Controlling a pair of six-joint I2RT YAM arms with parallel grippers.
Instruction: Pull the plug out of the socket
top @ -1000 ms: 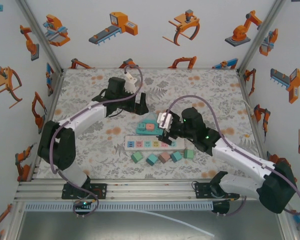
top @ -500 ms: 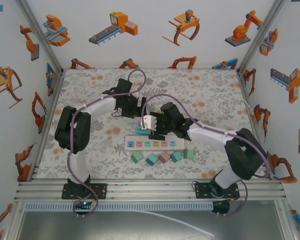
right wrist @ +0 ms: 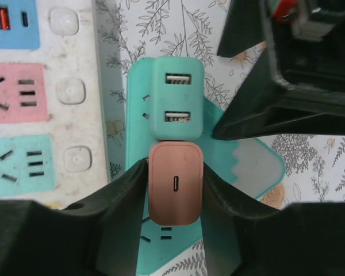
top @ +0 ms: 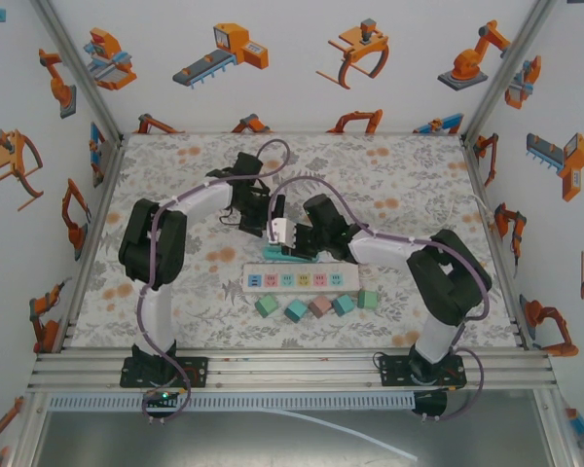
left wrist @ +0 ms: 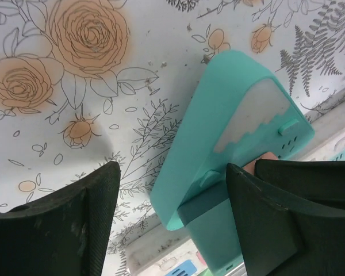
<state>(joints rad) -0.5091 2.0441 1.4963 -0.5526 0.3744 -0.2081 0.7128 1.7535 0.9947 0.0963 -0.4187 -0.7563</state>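
Near the middle of the floral worktop [top: 419, 175], a teal socket [right wrist: 221, 152] lies flat just behind a white power strip [right wrist: 75, 86]. Two things are plugged into the socket side by side: a teal USB charger [right wrist: 176, 98] with two ports, and touching it, a pink plug [right wrist: 175, 195] with a single slot-shaped port.

The right gripper [right wrist: 173, 172] has its jaws closed on the pink plug, one finger pressed against each long side. The plug sits seated in the socket.

The left gripper [left wrist: 172, 178] reaches in from the far side. Its jaws are partly open and straddle the socket's tapered end [left wrist: 218, 115]. One finger is right up against the teal body, and the other stands apart with bare worktop between them, so nothing is clamped.

A row of small coloured blocks [top: 316, 305] sits in front of the strip.
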